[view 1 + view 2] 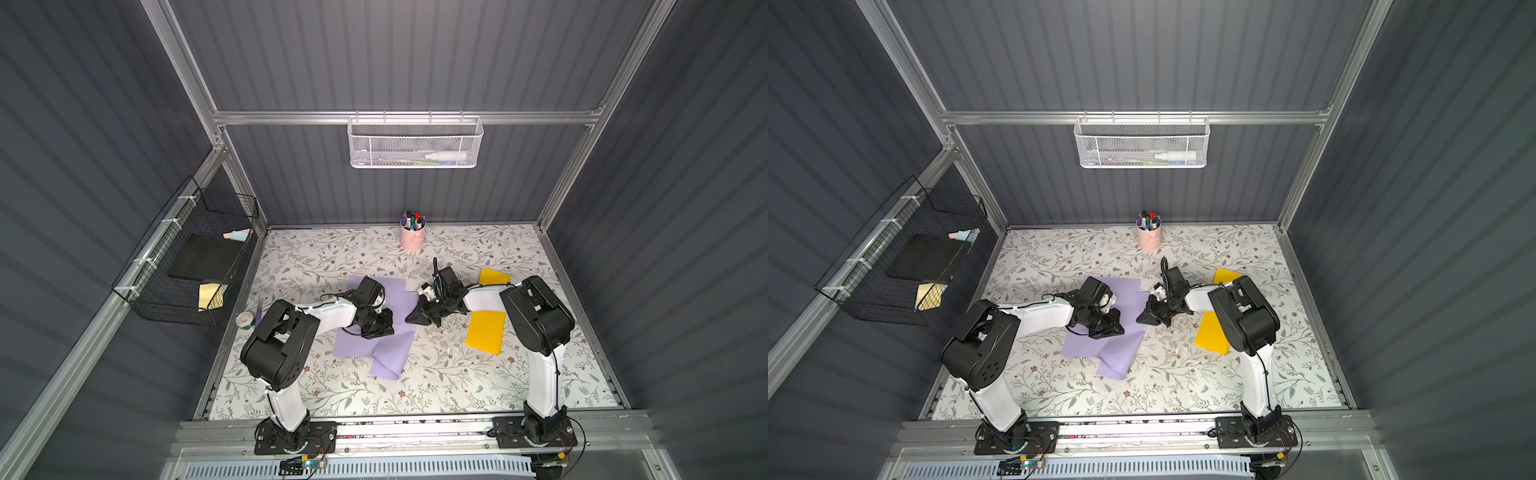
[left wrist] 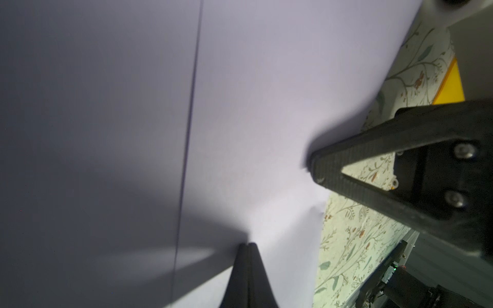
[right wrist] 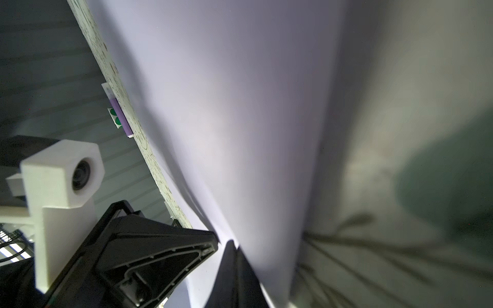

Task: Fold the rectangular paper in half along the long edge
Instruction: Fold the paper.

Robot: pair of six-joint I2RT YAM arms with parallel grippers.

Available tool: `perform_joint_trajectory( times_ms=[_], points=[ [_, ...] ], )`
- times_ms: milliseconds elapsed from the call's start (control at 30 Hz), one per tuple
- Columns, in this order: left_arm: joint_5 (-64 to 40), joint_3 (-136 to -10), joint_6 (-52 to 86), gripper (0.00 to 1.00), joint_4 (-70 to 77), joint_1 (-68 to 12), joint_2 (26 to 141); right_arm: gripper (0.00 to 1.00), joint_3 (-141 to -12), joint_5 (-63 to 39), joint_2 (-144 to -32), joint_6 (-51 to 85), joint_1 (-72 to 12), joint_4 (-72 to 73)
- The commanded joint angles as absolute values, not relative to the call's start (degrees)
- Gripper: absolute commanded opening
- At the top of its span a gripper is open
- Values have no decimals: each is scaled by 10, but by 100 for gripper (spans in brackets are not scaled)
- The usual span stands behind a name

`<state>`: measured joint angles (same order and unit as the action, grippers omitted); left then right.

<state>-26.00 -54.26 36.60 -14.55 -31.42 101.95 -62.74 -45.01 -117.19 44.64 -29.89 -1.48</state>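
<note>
Paper [image 1: 390,349] | left gripper [image 2: 248,244], right gripper [image 3: 236,244] pressed together | thin dark line [image 2: 186,138] visible only from left wrist

The left arm [image 1: 328,311] hides the middle of the purple paper [image 1: 390,349] from above.

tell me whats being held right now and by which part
The right tool pinches the purple paper at the edge facing it. The left tool is shut, tip on the paper; pinch or press, cannot tell.

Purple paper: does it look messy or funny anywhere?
Yes. The purple paper is not lying flat and neat. Its end nearest the robot sticks out crooked and seems to curl up, so the edges do not line up.
</note>
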Motion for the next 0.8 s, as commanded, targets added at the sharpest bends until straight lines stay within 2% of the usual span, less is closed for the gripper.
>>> perform_joint_trajectory(
  times_ms=[0,367,767],
  points=[
    [-224,-527,353,1,-209,-317,1035,0,-614,-399,-1191,447,-267,-32],
    [-224,-522,350,1,-212,-317,1026,0,-671,-397,-1259,451,-212,-31],
    [-224,-515,348,2,-216,-317,1013,0,-731,-340,-1256,416,-181,-149]
  ],
)
